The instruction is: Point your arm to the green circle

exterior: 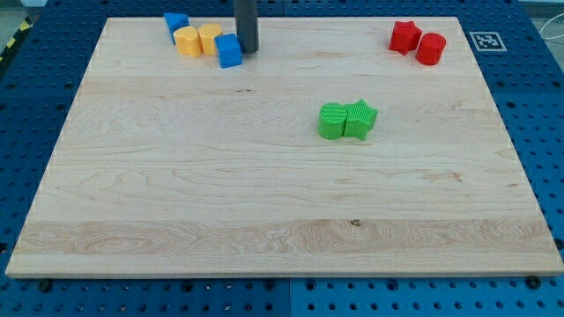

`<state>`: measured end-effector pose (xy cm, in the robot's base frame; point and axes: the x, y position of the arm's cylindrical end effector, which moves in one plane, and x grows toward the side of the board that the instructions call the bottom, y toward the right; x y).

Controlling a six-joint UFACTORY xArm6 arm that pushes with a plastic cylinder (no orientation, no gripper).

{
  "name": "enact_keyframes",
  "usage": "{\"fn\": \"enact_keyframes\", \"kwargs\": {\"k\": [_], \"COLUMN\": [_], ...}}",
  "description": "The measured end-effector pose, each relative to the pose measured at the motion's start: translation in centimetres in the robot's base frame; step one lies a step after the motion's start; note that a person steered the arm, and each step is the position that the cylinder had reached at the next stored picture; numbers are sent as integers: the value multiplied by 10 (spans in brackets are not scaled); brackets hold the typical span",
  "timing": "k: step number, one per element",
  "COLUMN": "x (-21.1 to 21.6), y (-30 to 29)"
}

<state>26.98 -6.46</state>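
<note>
The green circle lies right of the board's middle, touching a green star on its right side. My dark rod comes down from the view's top, and my tip rests on the board near the top left. It sits right beside a blue block, far up and to the left of the green circle.
Two yellow blocks and a second blue block cluster at the top left. A red star and a red cylinder sit at the top right. The wooden board lies on a blue pegboard table.
</note>
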Motion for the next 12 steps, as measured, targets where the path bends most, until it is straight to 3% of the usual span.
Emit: {"fn": "enact_keyframes", "kwargs": {"k": [2,5,6,9,10,12], "x": [-3,-16,15,133,168,182], "y": [64,97,115,59,72,141]}}
